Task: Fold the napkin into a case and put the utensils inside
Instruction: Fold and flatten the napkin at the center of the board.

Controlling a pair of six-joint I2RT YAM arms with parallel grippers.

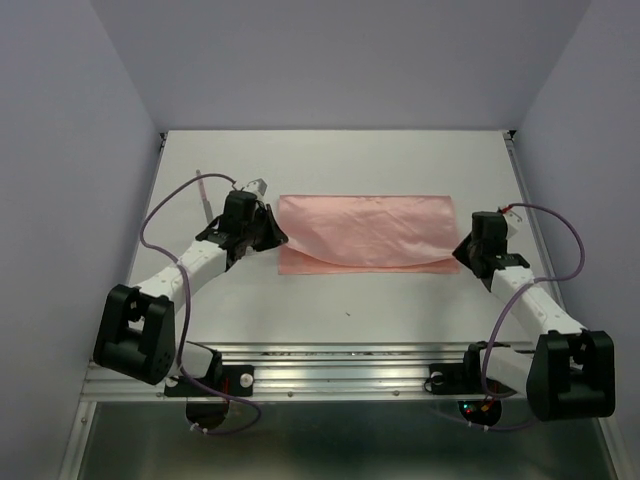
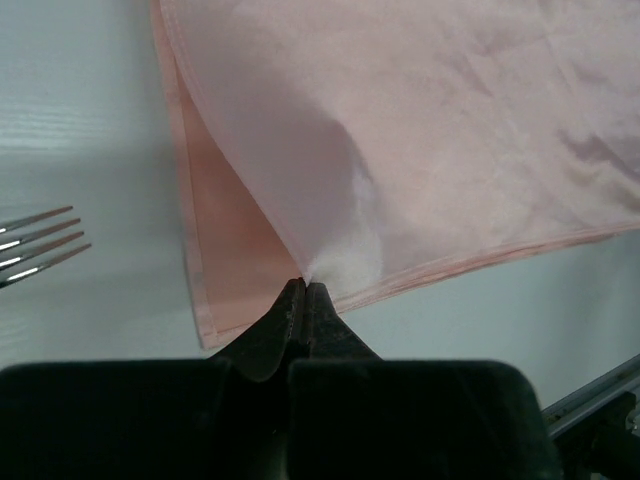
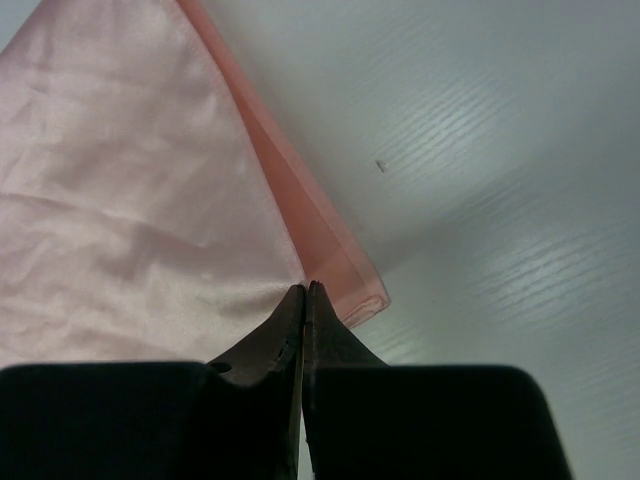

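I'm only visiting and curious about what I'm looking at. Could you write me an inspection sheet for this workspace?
Surface: white table, faint wood grain.
Job's things: napkin folded over, its top layer sagging between the grippers; fork lying left of it.
Clutter: one tiny dark speck.
Grippers: left gripper and right gripper each shut on a corner of the napkin's top layer.
Cables: purple cables looped along both arms.
Surroundings: lavender walls; metal rail at the near edge.

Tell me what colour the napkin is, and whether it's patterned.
The napkin is plain salmon pink with no pattern, clearest in the left wrist view.
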